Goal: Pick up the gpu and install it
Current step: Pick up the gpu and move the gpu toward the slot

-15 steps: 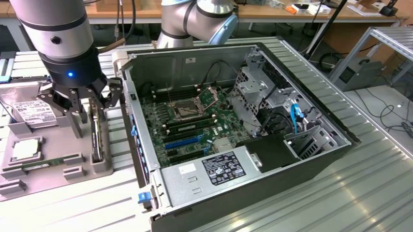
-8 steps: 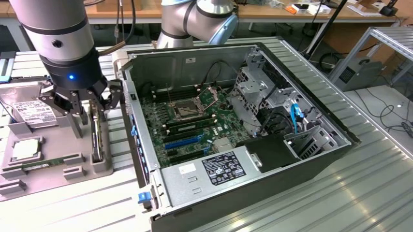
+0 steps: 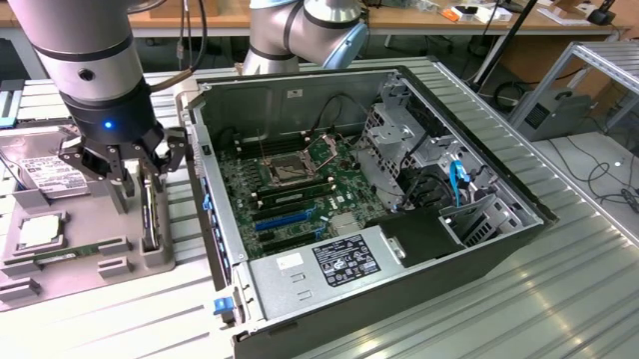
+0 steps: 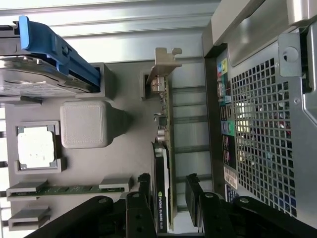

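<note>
Ribbed metal table [image 3: 519, 314] across the whole lower part of the exterior view; behind it, along the top edge, workbenches with cables and small clutter, and at the upper right an aluminium frame. At the upper left, the robot arm [image 3: 85, 52], upright, wrist pointing straight down over a grey parts fixture [image 3: 150, 262] at the left edge. Gripper [image 3: 138, 191] lowered to the fixture, jaws part open, holding nothing. In the wrist view, gripper [image 4: 168, 181] astride the gpu [image 4: 163, 158], one black finger on each flat side of the card; cannot tell whether either finger touches it. Gpu [image 3: 149, 221] standing on edge in a slot of the fixture [image 4: 129, 148], on the side nearest the computer case, silver bracket at the end away from the fingers. Also in the fixture: a hard drive [image 3: 45, 172] with a white label, a square processor [image 3: 40, 230] in its own pocket, and a green memory stick [image 3: 60, 256] standing on edge. In the centre of the exterior view, a computer case [image 3: 479, 254] on its side, panel off, holding a green motherboard [image 3: 289, 187], a power supply [image 3: 330, 262] with a black label toward the bottom, and a blue cable [image 3: 459, 183] by the drive cage at the right.
</note>
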{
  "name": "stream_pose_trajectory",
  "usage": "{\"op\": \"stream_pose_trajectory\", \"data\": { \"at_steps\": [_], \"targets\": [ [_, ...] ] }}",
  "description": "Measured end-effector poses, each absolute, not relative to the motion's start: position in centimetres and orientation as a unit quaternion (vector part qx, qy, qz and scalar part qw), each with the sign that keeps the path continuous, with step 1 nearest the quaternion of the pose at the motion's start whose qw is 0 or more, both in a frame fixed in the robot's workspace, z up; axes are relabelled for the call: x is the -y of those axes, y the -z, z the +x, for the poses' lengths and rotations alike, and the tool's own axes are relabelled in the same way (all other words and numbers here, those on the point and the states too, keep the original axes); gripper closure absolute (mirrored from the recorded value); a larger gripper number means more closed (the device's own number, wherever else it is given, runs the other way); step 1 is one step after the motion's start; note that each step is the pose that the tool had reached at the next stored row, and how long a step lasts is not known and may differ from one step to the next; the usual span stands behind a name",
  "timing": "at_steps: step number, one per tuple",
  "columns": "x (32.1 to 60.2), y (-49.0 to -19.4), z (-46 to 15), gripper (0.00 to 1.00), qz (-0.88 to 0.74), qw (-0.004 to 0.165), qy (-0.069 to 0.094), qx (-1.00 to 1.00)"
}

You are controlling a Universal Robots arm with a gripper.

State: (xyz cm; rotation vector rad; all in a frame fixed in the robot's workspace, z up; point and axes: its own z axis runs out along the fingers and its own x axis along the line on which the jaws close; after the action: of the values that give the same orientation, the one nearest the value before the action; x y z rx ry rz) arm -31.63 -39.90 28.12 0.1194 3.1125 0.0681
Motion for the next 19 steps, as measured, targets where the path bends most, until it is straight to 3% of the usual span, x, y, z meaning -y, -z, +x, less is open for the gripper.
{"op": "stream_pose_trajectory", "data": {
  "at_steps": [19],
  "targets": [
    [39.9, -26.1, -31.7, 0.58, 0.038, 0.013, -0.022, -0.999]
  ]
}}
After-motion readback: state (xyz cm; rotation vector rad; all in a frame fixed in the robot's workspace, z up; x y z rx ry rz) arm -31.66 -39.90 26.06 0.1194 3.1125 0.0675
